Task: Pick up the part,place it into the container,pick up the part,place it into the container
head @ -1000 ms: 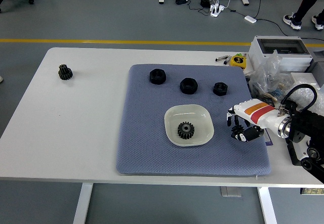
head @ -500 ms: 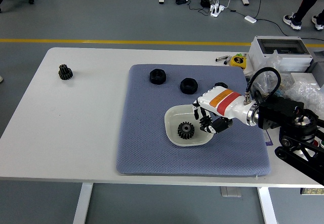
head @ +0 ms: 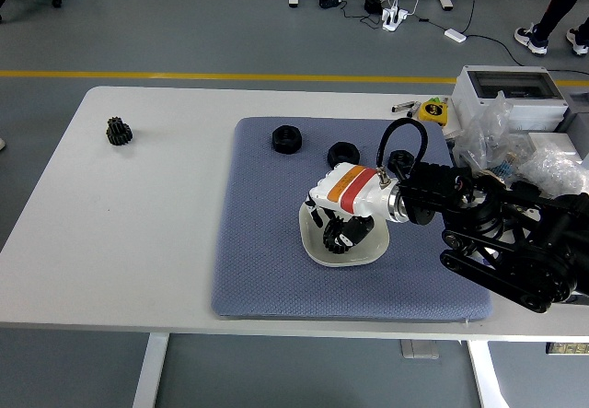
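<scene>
A white bowl [head: 311, 246] stands on the blue-grey mat [head: 267, 242] with a black gear [head: 334, 236] in it. My right hand [head: 337, 227] reaches in from the right and hangs over the bowl. Its closed fingers [head: 356, 230] hold another black gear over the one in the bowl. Three black nuts lie along the mat's far side: one [head: 286, 138] at the left, one [head: 341, 154] in the middle, one [head: 399, 159] partly behind my wrist cable. A third black gear [head: 118, 131] lies on the bare table at the far left. My left arm is out of view.
A grey box [head: 508, 86], plastic bags with parts [head: 502, 145] and a yellow tape measure [head: 432, 110] crowd the table's right end. My black right forearm [head: 497, 233] lies over the mat's right part.
My right hand has swept left from the mat's right edge, across the bowl's rim, to directly over the gear in the bowl. The gear it holds has moved with it; the other parts have not moved.
</scene>
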`<state>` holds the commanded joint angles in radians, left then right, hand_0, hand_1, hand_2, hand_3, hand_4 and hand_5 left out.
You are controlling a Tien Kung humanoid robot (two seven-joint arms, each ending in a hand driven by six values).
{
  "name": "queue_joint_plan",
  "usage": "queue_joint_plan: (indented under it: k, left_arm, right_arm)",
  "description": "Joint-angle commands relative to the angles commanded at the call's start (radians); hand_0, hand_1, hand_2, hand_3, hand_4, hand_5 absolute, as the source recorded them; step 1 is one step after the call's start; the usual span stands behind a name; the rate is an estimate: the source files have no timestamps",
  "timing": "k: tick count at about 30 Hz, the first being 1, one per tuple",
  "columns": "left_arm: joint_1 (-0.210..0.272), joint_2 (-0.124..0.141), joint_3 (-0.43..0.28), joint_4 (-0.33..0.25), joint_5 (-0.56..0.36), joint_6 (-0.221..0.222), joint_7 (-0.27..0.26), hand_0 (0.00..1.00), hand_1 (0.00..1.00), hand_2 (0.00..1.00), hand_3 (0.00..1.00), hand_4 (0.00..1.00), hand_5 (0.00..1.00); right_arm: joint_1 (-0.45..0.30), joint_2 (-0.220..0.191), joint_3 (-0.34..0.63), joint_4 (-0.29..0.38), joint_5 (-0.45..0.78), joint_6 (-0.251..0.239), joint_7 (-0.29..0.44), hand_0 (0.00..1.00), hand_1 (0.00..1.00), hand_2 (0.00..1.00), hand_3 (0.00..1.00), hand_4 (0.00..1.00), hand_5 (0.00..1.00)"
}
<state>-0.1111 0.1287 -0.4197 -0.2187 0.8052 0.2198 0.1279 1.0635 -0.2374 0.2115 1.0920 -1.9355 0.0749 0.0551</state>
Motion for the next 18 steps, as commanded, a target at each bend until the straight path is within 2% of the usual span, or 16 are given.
queue_joint_plan:
  k: [4,7,8,13,14,18]
  left_arm:
    - [0.000,0.002,0.001,0.000,-0.002,0.001,-0.001,0.652,0.647,0.621,0.555,0.593,0.499]
    - [0.000,0.003,-0.002,0.000,0.004,0.000,0.001,0.652,0.647,0.621,0.555,0.593,0.499]
    - [0.000,0.003,-0.003,0.000,0.005,-0.001,0.002,0.651,0.646,0.620,0.555,0.593,0.498]
    - [-0.005,0.003,-0.002,-0.001,0.006,-0.001,0.002,0.651,0.646,0.620,0.555,0.593,0.498]
    - [-0.005,0.003,-0.001,-0.001,0.004,-0.001,0.001,0.652,0.647,0.620,0.555,0.593,0.498]
    - [-0.006,0.003,0.000,0.000,0.002,0.000,0.000,0.652,0.647,0.620,0.555,0.593,0.498]
  right_arm:
    - [0.008,0.025,-0.003,-0.043,0.011,-0.004,-0.001,0.107,0.228,0.331,0.465,0.765,0.077]
    - [0.014,0.034,-0.010,-0.051,0.015,-0.001,0.000,0.107,0.228,0.331,0.465,0.765,0.077]
    - [0.016,0.037,-0.013,-0.054,0.017,0.002,-0.001,0.110,0.229,0.334,0.475,0.804,0.053]
    - [0.017,0.044,-0.022,-0.074,0.035,0.021,-0.010,0.110,0.229,0.334,0.475,0.804,0.053]
    - [0.017,0.043,-0.023,-0.075,0.038,0.024,-0.010,0.077,0.223,0.366,0.513,0.843,0.307]
    - [0.015,0.040,-0.021,-0.076,0.035,0.026,-0.008,0.077,0.223,0.366,0.513,0.843,0.307]
